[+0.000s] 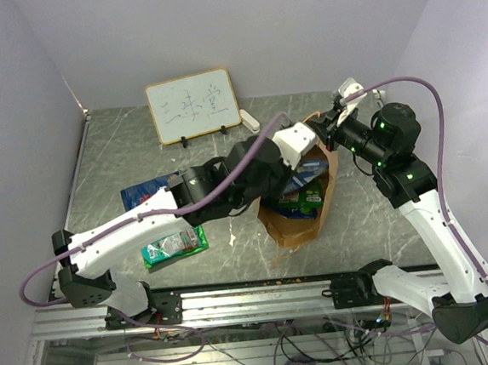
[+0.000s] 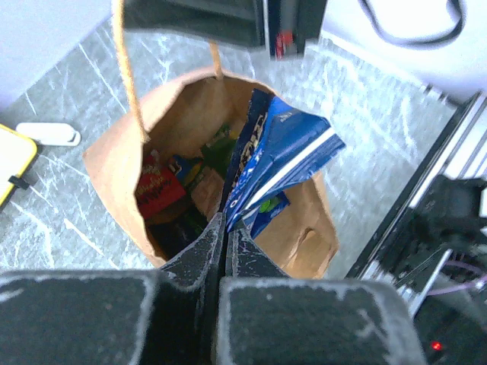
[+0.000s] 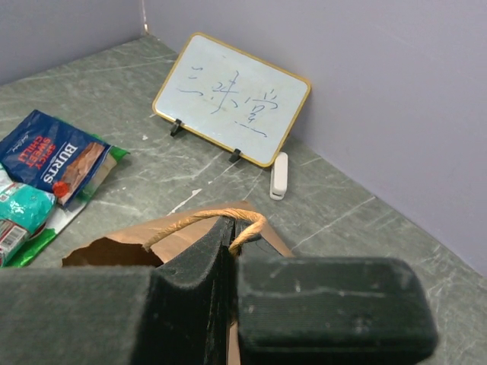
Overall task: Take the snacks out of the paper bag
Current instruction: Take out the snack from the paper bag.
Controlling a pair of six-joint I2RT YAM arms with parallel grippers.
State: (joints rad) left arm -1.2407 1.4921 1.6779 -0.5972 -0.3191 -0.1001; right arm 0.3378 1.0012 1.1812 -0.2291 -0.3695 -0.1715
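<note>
Left wrist view: the left gripper [image 2: 225,236] has its black fingers pressed together on the lower edge of a shiny blue and white snack packet [image 2: 281,156]. That packet sticks up out of the mouth of the large, creased brown kraft paper bag [image 2: 110,171]. A red packet [image 2: 156,186] and a green packet [image 2: 218,148] lie deeper inside the bag.

The right gripper [image 3: 232,243] is clamped on the bag's twisted paper loop handle [image 3: 199,218], at the far rim.

The bag sits right of centre on the grey marble desk [image 1: 363,223]. The left arm reaches to it from the near-left corner, crossing above a dark blue packet [image 1: 145,192] and a green and white packet [image 1: 174,244] lying on the left half.

A white framed board [image 1: 193,106] with writing and a small white eraser [image 1: 248,122] stand by the far edge. Bare desk runs from the bag to the right edge.
</note>
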